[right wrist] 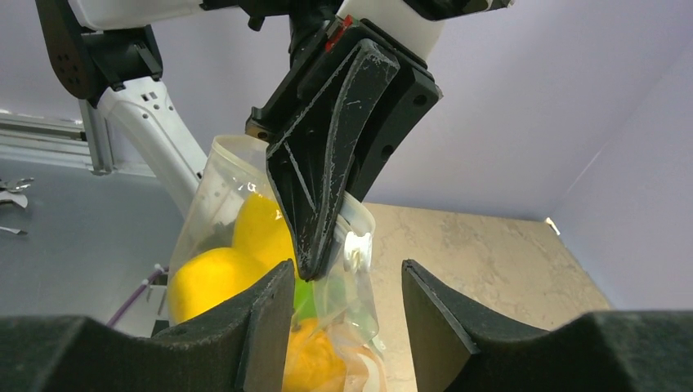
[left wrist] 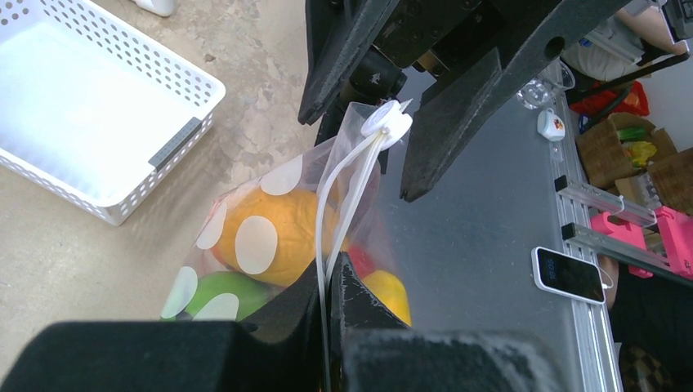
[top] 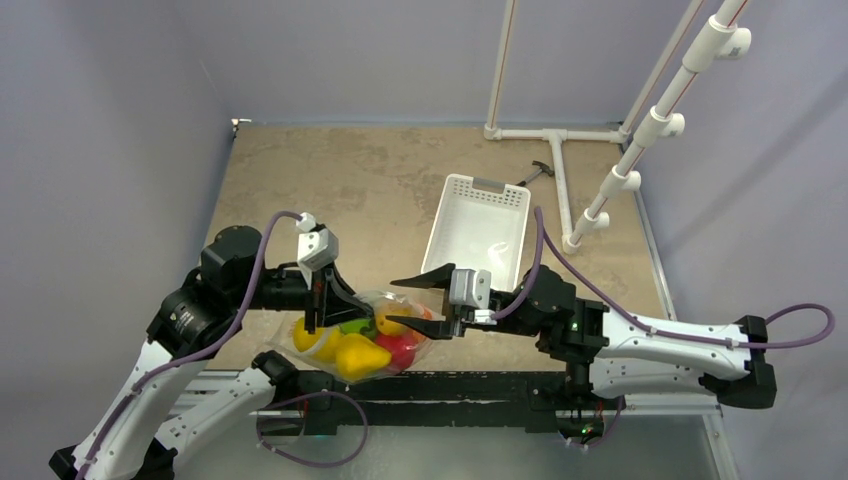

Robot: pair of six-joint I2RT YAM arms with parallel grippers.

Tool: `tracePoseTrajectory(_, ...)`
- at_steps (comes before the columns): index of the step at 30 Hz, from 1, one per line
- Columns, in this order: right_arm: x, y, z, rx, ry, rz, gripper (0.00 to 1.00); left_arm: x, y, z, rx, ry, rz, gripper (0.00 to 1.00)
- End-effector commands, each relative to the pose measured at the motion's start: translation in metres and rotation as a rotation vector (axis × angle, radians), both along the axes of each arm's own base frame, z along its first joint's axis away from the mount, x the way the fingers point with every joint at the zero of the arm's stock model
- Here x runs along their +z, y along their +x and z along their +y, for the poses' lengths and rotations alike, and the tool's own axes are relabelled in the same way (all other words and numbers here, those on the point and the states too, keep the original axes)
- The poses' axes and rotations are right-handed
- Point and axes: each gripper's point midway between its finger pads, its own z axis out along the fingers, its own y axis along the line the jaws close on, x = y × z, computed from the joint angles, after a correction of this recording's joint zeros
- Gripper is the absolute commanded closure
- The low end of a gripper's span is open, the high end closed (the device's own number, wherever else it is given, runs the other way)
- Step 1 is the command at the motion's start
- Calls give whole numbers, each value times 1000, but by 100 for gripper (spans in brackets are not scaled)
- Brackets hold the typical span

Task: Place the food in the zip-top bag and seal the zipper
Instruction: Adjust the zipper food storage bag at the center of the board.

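Observation:
The zip-top bag [top: 360, 345], clear with white dots, hangs at the table's near edge. It holds the food: orange [left wrist: 282, 224], green [left wrist: 221, 290], yellow [right wrist: 208, 282] and red [top: 400, 345] pieces. My left gripper [left wrist: 333, 273] is shut on the zipper [left wrist: 347, 196], pinching the pale strip between its fingertips. The white slider [left wrist: 386, 122] sits at the strip's far end. My right gripper [right wrist: 347, 269] stands open, one finger on each side of the slider [right wrist: 357, 249] and the bag's corner. In the top view the left gripper [top: 318, 320] and right gripper [top: 403, 303] face each other over the bag.
A white slotted basket [top: 478, 230] lies empty behind the right gripper, also at the upper left of the left wrist view [left wrist: 98, 106]. A white pipe frame [top: 560, 170] stands at the back right. A phone [left wrist: 570, 273] lies on the grey metal bench off the table.

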Motion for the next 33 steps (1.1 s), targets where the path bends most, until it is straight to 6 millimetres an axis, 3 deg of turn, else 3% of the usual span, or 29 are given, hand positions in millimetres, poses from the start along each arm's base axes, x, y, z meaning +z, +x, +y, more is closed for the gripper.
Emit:
tracePoseTrajectory(1,12,-2,4,15,52,-30,48,30,-8,0,-36,-76,-75,100)
tracePoseTrajectory(9,3,-5,13,44,37,-30,59,34,-10,1,-37,-82,-82,100)
tracePoseTrajectory(18,8,-7,15,59,55,-39,84,33,-10,1,-38,-83,-80,100)
tracePoseTrajectory(21,10,-9,15,66,61,-44,100,30,-10,1,-36,-78,-74,100)
tracePoseTrajectory(28,17,-5,12,43,77,-48,100,21,-10,1,-29,-64,-44,100)
tracePoseTrajectory(29,18,-4,12,38,79,-47,100,19,-10,1,-25,-60,-41,98)
tracePoseTrajectory(33,15,-1,10,18,68,-25,100,16,-11,4,-15,-59,-49,73)
